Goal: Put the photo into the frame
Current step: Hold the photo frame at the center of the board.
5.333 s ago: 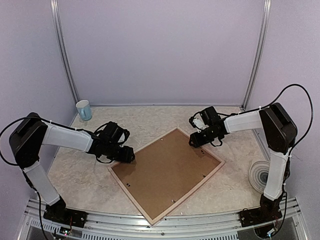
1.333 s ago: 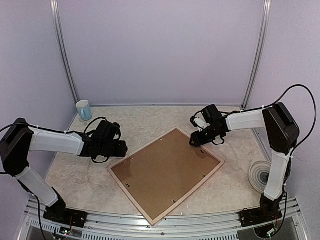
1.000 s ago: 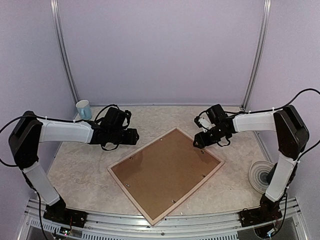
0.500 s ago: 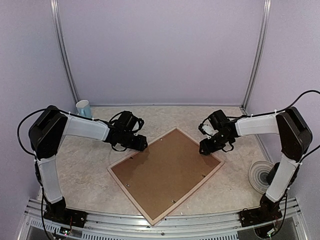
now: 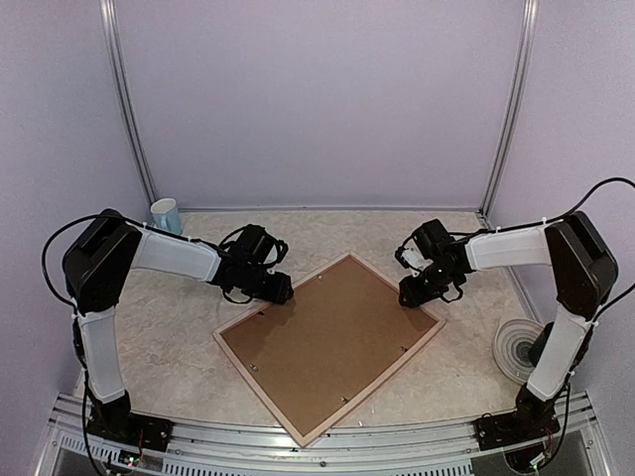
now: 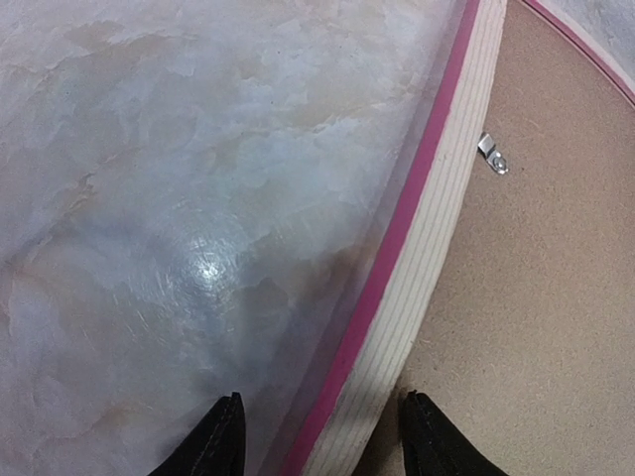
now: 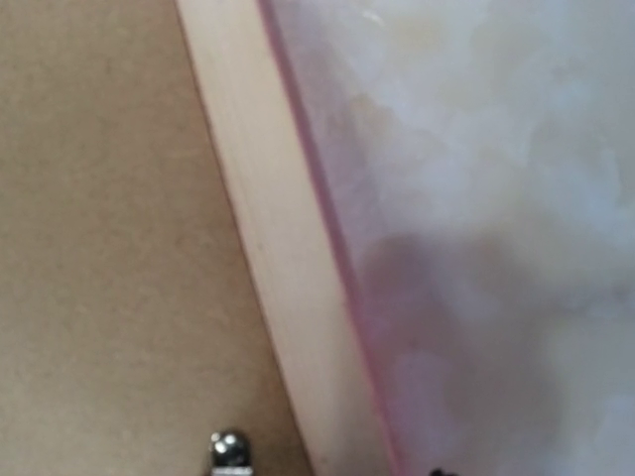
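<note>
1. The frame (image 5: pixel 375 384) lies face down near the middle of the table (image 5: pixel 164 352), turned like a diamond with one corner toward the arms' bases; its pale wood back is up, and its pink face (image 6: pixel 391 248) shows only as a thin line against the table-top.
2. A brown board (image 5: pixel 327 342) lies flat in the frame's opening; small metal clips sit near its edge, one clip (image 6: pixel 493 155) in the left wrist view and a second clip (image 7: pixel 229 447) at the bottom of the right wrist view.
3. The photo cannot be made out in any view.
4. The left gripper (image 5: pixel 280 292) is low over the far-left rail (image 6: pixel 437 228); its fingers (image 6: pixel 216 441) stand apart and straddle that rail, one over bare table with a gap to the pink line, the other over the board just beside the rail's inner edge; they are parted and clamp nothing.
5. The right gripper (image 5: pixel 417 294) is low over the far-right rail (image 7: pixel 273 228), near the frame's right corner; its wrist view is close and blurred, showing board, rail and table but hardly any finger; those fingers are still parted, not closed.
6. A cup (image 5: pixel 167 218) stands at the far-left corner by the wall, well apart from the frame; a white disc (image 5: pixel 514 349) lies at the table's right edge, beside the right arm.
</note>
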Controlling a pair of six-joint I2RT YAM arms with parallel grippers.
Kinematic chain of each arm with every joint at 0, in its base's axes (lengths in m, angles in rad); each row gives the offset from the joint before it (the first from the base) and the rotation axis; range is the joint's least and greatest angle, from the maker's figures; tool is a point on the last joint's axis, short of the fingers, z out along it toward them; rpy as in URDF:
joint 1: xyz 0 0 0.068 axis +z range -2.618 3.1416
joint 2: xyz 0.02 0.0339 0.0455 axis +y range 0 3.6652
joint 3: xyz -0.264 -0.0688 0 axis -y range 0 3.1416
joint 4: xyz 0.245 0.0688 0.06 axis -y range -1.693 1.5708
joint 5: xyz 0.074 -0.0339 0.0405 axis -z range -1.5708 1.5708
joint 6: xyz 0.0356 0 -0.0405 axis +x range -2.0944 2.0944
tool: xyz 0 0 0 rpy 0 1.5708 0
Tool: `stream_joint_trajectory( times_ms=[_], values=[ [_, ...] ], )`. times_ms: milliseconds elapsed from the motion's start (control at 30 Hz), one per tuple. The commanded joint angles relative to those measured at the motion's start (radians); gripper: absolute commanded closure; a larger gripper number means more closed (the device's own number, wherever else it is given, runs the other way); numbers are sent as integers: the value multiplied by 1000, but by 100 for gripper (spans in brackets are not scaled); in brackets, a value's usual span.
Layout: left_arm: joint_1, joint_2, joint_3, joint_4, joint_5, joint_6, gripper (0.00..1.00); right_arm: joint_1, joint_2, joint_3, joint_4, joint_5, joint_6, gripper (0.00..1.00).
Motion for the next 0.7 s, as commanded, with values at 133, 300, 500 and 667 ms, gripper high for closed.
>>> stream_joint_trajectory(
  times_ms=[133, 300, 500, 667],
  values=[
    [6, 8, -26, 29, -1, 17, 47, 0, 48, 3, -3, 10, -2, 62],
    [7, 11, -29, 30, -4, 19, 48, 0, 50, 1, 1, 16, -5, 67],
    [9, 14, -38, 47, 6, 20, 51, 0, 64, -5, 13, 28, -8, 81],
    [8, 19, -39, 54, 18, 24, 52, 0, 66, -23, 49, 24, -6, 87]
  ],
)
